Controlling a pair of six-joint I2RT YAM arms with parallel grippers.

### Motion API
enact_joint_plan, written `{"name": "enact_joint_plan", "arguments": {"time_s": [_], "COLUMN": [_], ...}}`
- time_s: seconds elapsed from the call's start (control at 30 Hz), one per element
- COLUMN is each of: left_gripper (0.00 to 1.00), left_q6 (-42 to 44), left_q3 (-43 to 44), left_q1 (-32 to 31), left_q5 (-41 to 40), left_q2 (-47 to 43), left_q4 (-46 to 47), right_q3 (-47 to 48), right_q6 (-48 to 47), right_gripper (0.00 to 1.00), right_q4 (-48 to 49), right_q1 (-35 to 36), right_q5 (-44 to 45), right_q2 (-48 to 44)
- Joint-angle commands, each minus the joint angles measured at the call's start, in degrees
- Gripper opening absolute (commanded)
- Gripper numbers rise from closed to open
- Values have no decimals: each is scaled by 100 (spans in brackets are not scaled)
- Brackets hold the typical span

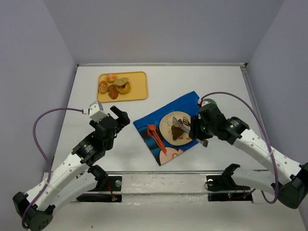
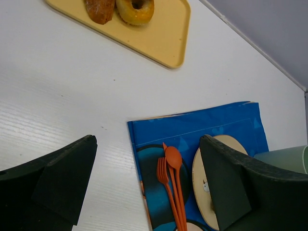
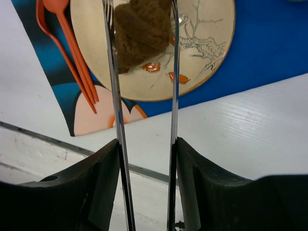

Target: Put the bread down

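Resting on the round beige patterned plate [image 3: 209, 53], the brown bread chunk [image 3: 142, 29] sits between the 2 blades of the metal tongs [image 3: 116, 110]. The right gripper [image 3: 147, 156] clasps these, likely for clean handling. The left gripper [image 2: 147, 161] hangs idle, fingers spread.

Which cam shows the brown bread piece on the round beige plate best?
Right wrist: the brown bread piece sits close up between the metal tongs. Top external shows it small on the round beige plate. Left wrist shows only plate edge, no bread.
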Motion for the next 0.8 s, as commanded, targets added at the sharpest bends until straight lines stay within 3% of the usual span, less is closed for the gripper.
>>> {"name": "enact_joint_plan", "arguments": {"time_s": [0.0, 0.2, 0.43, 0.6, 0.77], "left_gripper": [99, 99, 99, 99, 99], "left_q6": [64, 73, 20, -24, -94], "left_q3": [-43, -34, -43, -52, -78], "left_q1": [23, 23, 23, 23, 23], "left_q5": [-124, -124, -168, -220, -273], "left_q2": [-16, -25, -165, -271, -324], "left_q4": [199, 190, 155, 128, 102], "right_q3": [644, 1285, 1901, 2436, 3552], "right_q6": [-185, -502, -888, -1152, -608], "right_gripper": [50, 56, 55, 55, 54], "right_q4": [201, 289, 903, 1993, 2899], "right_q1": [51, 51, 51, 51, 51], "right_q5": [392, 428, -2, -381, -258], "right_q2": [-38, 243, 919, 1850, 3484]}}
